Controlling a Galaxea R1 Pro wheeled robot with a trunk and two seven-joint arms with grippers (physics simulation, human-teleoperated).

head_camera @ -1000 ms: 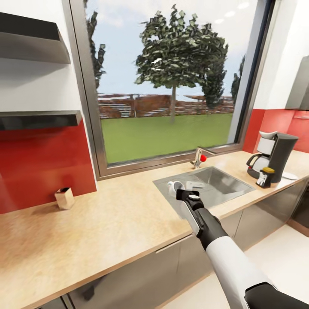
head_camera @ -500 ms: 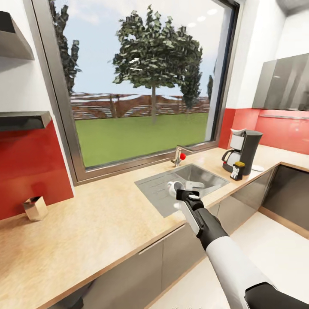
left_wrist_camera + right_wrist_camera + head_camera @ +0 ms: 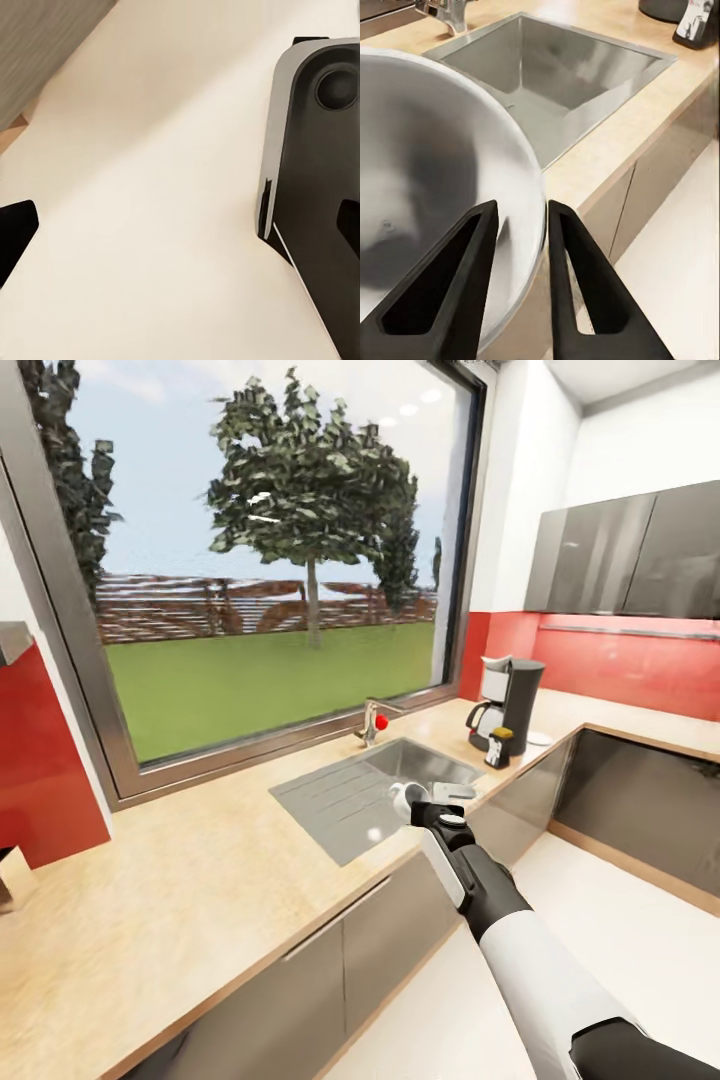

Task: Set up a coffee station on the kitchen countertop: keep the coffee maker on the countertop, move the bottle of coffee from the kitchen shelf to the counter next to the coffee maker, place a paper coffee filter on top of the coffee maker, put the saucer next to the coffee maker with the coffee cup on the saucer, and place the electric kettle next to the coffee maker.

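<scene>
Pale floor (image 3: 150, 195), dark robot part (image 3: 319, 187)

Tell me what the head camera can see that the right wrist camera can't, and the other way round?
Head view alone: the big window with the tree outside, the red backsplash, the dark wall cabinets and the robot's long right arm.
Right wrist view alone: a close look into the coffee cup, with the right gripper pinching its rim, one finger inside and one outside.
Both: the sink, the faucet, the beige countertop and the cup itself.
</scene>
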